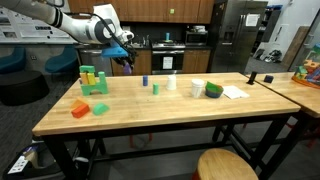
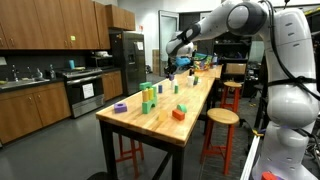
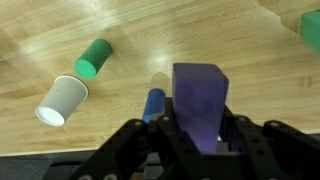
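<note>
Smooth rectangular purple block (image 3: pixel 200 95) gripped tight by the end effector (image 3: pixel 202 135).
On the grained wooden desk (image 3: pixel 130 25) beneath: blue cylinder (image 3: pixel 153 104), paper cup (image 3: pixel 62 100), green cylinder (image 3: pixel 93 58).

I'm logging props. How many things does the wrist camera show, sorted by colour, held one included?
Green: 2, green cylinder and green piece at the edge
Blue: 1, blue cylinder
Purple: 1, held purple block
White: 1, paper cup
Total: 5

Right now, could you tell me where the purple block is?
In the wrist view, the purple block sits clamped in the gripper above the table, right of the blue cylinder.
</note>
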`<state>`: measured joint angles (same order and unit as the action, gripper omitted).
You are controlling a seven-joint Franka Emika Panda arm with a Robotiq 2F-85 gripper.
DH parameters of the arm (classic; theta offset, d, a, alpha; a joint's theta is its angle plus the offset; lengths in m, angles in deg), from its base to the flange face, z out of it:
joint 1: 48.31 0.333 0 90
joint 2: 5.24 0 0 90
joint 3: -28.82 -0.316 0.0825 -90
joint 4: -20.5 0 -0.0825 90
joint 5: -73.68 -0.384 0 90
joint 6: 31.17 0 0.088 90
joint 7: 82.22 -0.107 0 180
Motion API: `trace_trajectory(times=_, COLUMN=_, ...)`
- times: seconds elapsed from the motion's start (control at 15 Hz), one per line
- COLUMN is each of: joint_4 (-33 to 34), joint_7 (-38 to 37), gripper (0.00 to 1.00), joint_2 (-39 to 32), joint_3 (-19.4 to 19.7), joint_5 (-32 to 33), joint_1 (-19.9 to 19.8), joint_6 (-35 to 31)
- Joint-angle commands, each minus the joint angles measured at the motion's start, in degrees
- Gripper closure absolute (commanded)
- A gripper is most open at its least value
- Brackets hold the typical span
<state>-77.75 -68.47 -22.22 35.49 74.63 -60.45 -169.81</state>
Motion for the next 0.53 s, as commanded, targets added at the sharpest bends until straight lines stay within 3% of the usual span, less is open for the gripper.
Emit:
trace_trajectory(times=0.0, joint_4=0.1, joint_7=0.1, gripper=0.59, joint_2=0.0, joint_3=0.0, joint_5=0.0, joint_1=0.0, joint_6=0.2)
trace_trajectory(times=0.07, joint_4=0.1, joint_7=0.1, gripper=0.59, joint_2=0.0, joint_3=0.0, joint_5=0.0, joint_1=0.0, joint_6=0.2)
trace_trajectory(times=0.13, joint_4=0.1, joint_7=1.0, gripper=0.84, joint_2=0.1, joint_3=-0.2, joint_5=-0.1, joint_1=0.0, joint_6=0.9)
trace_trajectory(times=0.2, joint_4=0.3, joint_7=9.2, gripper=0.84, joint_2=0.5, joint_3=-2.7, joint_5=-3.7, joint_1=-1.4, joint_6=3.7)
trace_trajectory(times=0.47, joint_4=-1.0, joint_7=22.8, gripper=0.84, joint_2=1.9, joint_3=-6.5, joint_5=-12.0, joint_1=-2.7, joint_6=3.6)
